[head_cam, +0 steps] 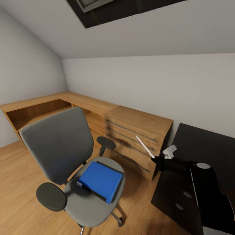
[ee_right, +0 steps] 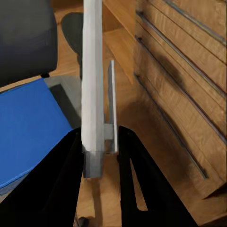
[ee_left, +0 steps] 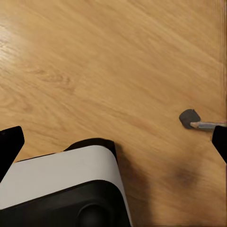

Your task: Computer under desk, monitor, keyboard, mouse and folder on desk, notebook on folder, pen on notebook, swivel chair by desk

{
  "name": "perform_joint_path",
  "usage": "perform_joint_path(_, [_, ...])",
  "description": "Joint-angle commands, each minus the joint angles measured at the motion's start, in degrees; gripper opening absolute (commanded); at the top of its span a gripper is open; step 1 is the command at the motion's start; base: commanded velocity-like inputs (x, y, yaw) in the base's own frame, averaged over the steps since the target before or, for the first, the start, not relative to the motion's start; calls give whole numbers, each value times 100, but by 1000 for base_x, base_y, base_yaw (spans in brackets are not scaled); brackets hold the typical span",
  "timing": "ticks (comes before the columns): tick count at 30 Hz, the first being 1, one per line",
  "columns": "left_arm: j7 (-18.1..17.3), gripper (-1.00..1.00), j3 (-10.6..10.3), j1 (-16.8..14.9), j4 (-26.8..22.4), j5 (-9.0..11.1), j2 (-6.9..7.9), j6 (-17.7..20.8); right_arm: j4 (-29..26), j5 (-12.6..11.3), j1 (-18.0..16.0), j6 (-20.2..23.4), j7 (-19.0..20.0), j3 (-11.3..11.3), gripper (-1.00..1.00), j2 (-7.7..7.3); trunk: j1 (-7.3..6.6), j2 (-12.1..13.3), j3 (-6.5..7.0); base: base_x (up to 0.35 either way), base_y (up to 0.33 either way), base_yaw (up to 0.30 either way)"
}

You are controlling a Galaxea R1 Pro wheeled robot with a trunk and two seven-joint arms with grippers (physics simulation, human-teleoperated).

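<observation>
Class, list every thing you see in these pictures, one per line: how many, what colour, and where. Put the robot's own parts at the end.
Chair: one, grey with dark armrests, on the wood floor, at the head view's left.
Folder: one, bright blue, flat on the chair seat, atop a dark flat item.
Pen: one, white with a clip, held upright in the right gripper.
Wooden unit: one, light brown, drawers with thin bar handles, along the back wall.
Desk: one, glossy black top, at the head view's right.
Floor: light wood.
Castor: one, dark grey, on the floor.
Right gripper: black fingers, shut on the pen.
Left gripper: black fingertips at that view's edges, apart, above bare floor.
</observation>
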Motion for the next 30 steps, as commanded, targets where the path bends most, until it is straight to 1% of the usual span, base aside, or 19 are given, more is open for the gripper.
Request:
perform_joint_path(1, [26,100,3,4,-15,40,1,24,-5,32,-121,205,23,-221,-100,55,-23,39,14,0,0,-295])
perform_joint_path(3, [25,100,2,4,-15,40,5,25,-5,33,-203,320,-93,-376,-100,93,-66,119,50,0,0,-295])
perform_joint_path(4, [24,100,1,4,-15,41,8,26,-5,32,-246,392,-330,-475,-100,120,-88,159,68,0,0,-295])
perform_joint_path(6, [26,100,0,3,-15,41,9,27,-5,30,-271,437,-659,-531,-100,139,-132,239,104,0,0,-295])
perform_joint_path(7, [29,100,0,0,-15,40,16,28,-5,28,-285,475,-1255,-570,-100,155,-154,279,122,0,0,-295])
perform_joint_path(8, [29,100,0,-1,-15,40,18,28,-5,27,-287,483,-1433,-578,-100,159,-176,319,139,0,0,-295])
perform_joint_path(9, [30,100,-4,-2,-10,40,22,28,-5,27,-291,498,-1748,-587,-100,164,-198,359,157,0,0,-295])
perform_joint_path(11, [31,100,-7,-3,-4,40,26,28,-5,29,-290,507,-2092,-590,-100,168,-242,440,193,0,0,-295])
perform_joint_path(16, [32,100,-9,-4,6,39,34,30,-5,72,-298,522,-2486,-591,-100,174,-352,640,283,0,0,-295])
perform_joint_path(18, [32,100,-9,-4,8,39,31,31,-5,87,-301,534,-2701,-584,-100,177,-396,720,319,0,0,-295])
perform_joint_path(19, [34,100,-6,-4,9,39,22,30,-5,93,-303,563,-2995,-551,-100,178,-418,760,337,0,0,-293])
perform_joint_path(22, [33,100,-4,-4,10,39,11,29,0,97,-304,720,-3471,-419,-100,178,-484,881,391,0,0,-245])
perform_joint_path(23, [29,100,-7,-4,11,21,7,29,1,87,-305,911,-3710,-296,-100,176,-506,921,409,0,0,-133])
perform_joint_path(24, [28,100,-11,-4,9,-12,3,29,2,87,-303,1013,-3800,-232,-100,175,-528,961,427,0,0,-106])
perform_joint_path(25, [18,100,-61,-4,10,-233,-6,25,0,92,-297,1239,-3972,-61,-100,174,-550,1001,445,0,0,-54])
perform_joint_path(28, [10,100,-109,-4,11,-468,-11,22,2,79,-292,1406,-4065,61,-100,168,-616,1121,499,0,0,-33])
perform_joint_path(30, [7,100,-123,-4,11,-542,-12,21,0,68,-286,1461,-4094,107,-100,167,-660,1202,534,0,0,-13])
